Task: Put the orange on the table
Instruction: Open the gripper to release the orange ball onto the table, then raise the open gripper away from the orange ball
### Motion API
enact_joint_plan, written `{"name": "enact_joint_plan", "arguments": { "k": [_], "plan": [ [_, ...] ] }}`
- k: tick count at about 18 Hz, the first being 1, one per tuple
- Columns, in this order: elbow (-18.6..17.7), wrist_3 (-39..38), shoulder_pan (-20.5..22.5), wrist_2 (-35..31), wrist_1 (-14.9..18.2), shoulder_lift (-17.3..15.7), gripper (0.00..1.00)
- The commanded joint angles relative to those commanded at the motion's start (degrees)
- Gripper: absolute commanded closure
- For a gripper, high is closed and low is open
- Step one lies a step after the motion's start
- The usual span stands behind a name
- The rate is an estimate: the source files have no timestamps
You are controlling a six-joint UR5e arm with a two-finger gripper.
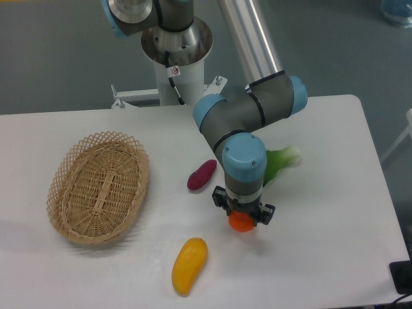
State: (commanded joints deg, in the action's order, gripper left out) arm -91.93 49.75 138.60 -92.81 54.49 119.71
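The orange [241, 222] is a small round bright orange fruit, showing just below the gripper body at the middle front of the white table [335, 193]. My gripper [243, 217] points straight down over it, and its jaws stand on either side of the fruit, shut on it. The upper part of the orange is hidden by the gripper. Whether the orange touches the tabletop I cannot tell.
A woven wicker basket [100, 187] lies at the left. A purple sweet-potato-shaped item [201, 175] lies left of the arm. A yellow-orange mango-shaped fruit [189, 264] lies near the front edge. A green leafy vegetable [281, 161] lies behind the wrist.
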Motion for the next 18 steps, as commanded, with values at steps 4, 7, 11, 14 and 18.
{"name": "enact_joint_plan", "arguments": {
  "k": [4,7,11,14,18],
  "plan": [
    [0.44,0.0,0.0,0.26,0.09,0.0,0.05],
    [1.14,-0.53,0.09,2.28,-0.18,-0.79,0.0],
    [2.63,0.44,2.01,-0.52,0.09,-1.76,0.0],
    [3.95,3.5,4.92,0.17,0.7,-2.9,0.0],
    [4.04,11.41,8.78,2.63,2.19,-4.57,0.0]
  ]
}}
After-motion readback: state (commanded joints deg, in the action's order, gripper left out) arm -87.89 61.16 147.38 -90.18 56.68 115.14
